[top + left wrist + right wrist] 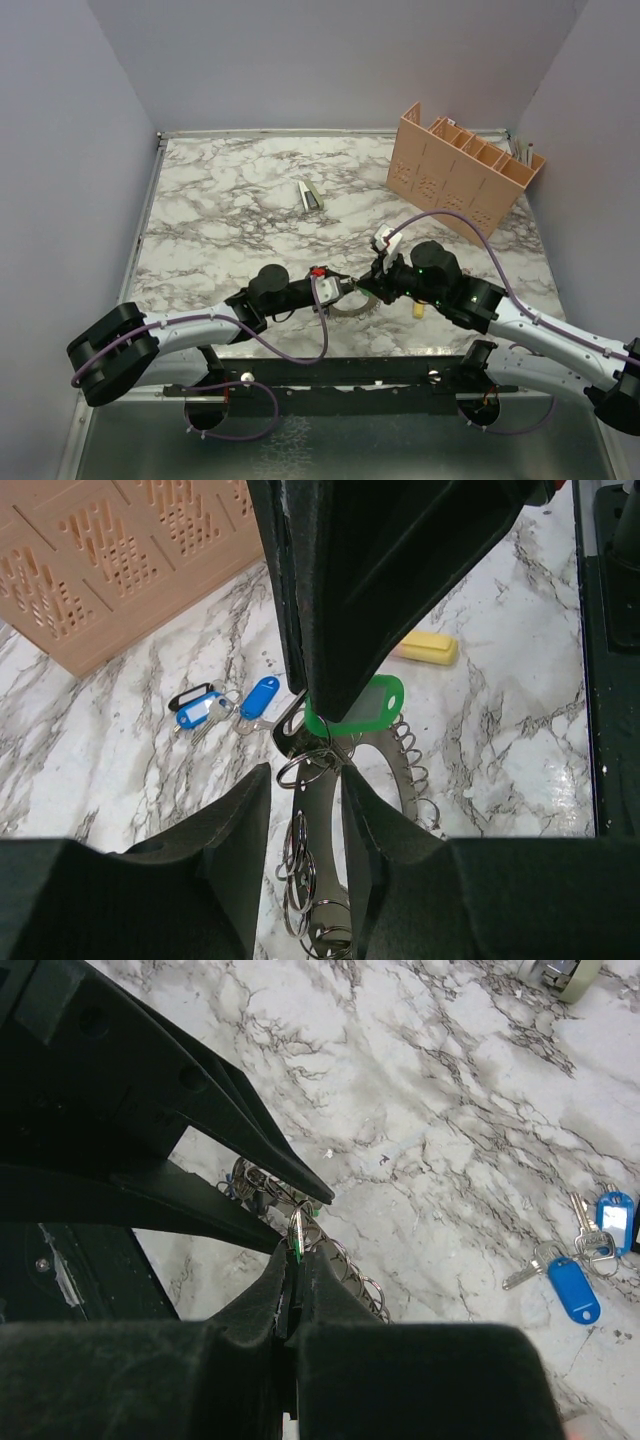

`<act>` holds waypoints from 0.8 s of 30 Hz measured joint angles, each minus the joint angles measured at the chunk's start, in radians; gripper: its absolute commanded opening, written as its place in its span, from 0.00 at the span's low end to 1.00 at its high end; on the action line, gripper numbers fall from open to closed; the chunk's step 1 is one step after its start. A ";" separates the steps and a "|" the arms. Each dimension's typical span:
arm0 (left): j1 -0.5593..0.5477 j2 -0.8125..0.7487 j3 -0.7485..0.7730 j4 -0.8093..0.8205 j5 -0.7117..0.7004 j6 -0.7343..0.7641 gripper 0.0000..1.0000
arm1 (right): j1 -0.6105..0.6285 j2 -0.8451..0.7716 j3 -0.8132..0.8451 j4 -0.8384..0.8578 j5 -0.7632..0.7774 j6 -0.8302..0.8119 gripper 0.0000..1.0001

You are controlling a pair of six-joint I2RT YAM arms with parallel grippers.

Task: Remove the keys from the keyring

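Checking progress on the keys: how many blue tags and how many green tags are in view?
blue tag: 2
green tag: 1
Total: 3

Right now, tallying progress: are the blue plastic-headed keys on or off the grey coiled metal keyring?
Off: blue keys lie on marble, clear of keyring.

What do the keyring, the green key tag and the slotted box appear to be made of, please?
The keyring is probably steel, bare and shiny: its grey-silver coils catch the light. The green key tag looks like glossy plastic, with a clear label window. The slotted box is likely matte peach plastic, perhaps printed, judging by its uniform colour and perforated walls.
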 measured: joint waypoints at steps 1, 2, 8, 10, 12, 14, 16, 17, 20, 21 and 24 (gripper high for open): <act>0.000 0.003 0.000 0.000 0.002 0.000 0.32 | 0.000 -0.002 0.000 0.000 0.000 -0.002 0.00; 0.000 0.004 0.000 0.000 0.003 0.000 0.26 | 0.000 -0.005 0.000 0.002 0.000 -0.004 0.00; 0.000 0.000 0.002 0.000 0.008 0.003 0.00 | 0.000 -0.010 -0.001 0.007 -0.001 -0.013 0.01; 0.000 -0.010 0.002 -0.004 0.008 0.002 0.00 | 0.001 -0.011 -0.005 0.007 -0.001 -0.017 0.00; 0.000 -0.026 0.001 -0.014 0.007 0.003 0.00 | 0.001 -0.013 -0.007 0.007 -0.001 -0.023 0.00; 0.000 -0.040 -0.001 -0.018 0.005 0.003 0.00 | 0.001 -0.019 -0.008 0.007 -0.001 -0.029 0.00; 0.000 -0.056 -0.005 -0.017 0.003 0.003 0.00 | 0.001 -0.025 -0.010 0.007 0.000 -0.034 0.01; 0.000 -0.066 -0.008 -0.017 0.002 0.003 0.00 | 0.001 -0.027 -0.011 0.007 0.000 -0.035 0.00; 0.000 -0.086 -0.018 -0.016 0.001 -0.002 0.00 | 0.001 -0.031 -0.016 0.008 0.001 -0.038 0.00; 0.000 -0.090 -0.022 -0.016 0.002 -0.006 0.00 | 0.001 -0.033 -0.018 0.008 0.002 -0.042 0.01; 0.000 -0.097 -0.031 -0.014 0.001 -0.023 0.00 | 0.005 -0.038 -0.032 0.022 0.001 -0.061 0.00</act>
